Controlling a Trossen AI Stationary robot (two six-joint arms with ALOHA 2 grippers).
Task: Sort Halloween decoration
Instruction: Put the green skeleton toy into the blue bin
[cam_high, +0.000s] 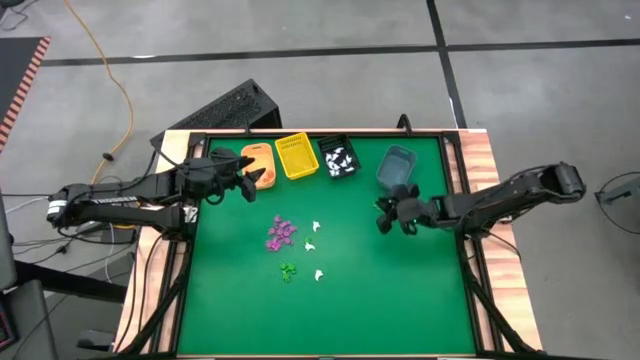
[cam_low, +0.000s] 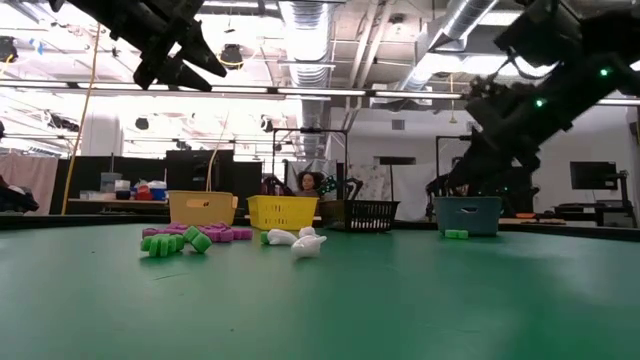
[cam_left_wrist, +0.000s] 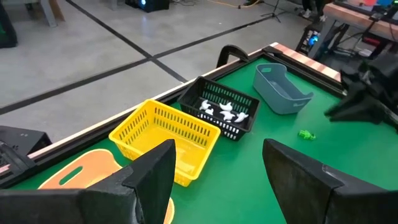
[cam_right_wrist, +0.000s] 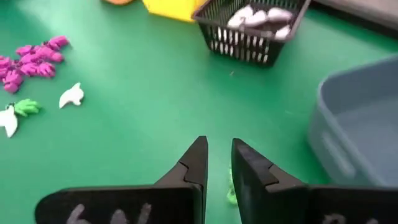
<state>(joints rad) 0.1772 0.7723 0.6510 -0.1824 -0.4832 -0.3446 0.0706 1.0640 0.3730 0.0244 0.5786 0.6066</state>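
The Halloween decoration lies loose on the green mat: a purple cluster (cam_high: 281, 232), three white pieces (cam_high: 316, 227), a green cluster and a green piece (cam_high: 288, 270). One more green piece (cam_left_wrist: 305, 134) rests on the mat in front of the blue-grey bin (cam_high: 396, 167). My right gripper (cam_right_wrist: 219, 149) hangs above that piece, clear of it. Its fingers are open by a narrow gap with nothing between them. My left gripper (cam_left_wrist: 217, 149) waits open in the air by the orange bin (cam_high: 258, 160).
Four bins line the far edge: orange, yellow (cam_high: 296, 155), black (cam_high: 339, 158) with white pieces inside, and blue-grey. The mat's nearest part is bare green. A raised frame (cam_high: 462, 180) borders the mat. A person (cam_low: 310, 182) shows beyond the table in the low view.
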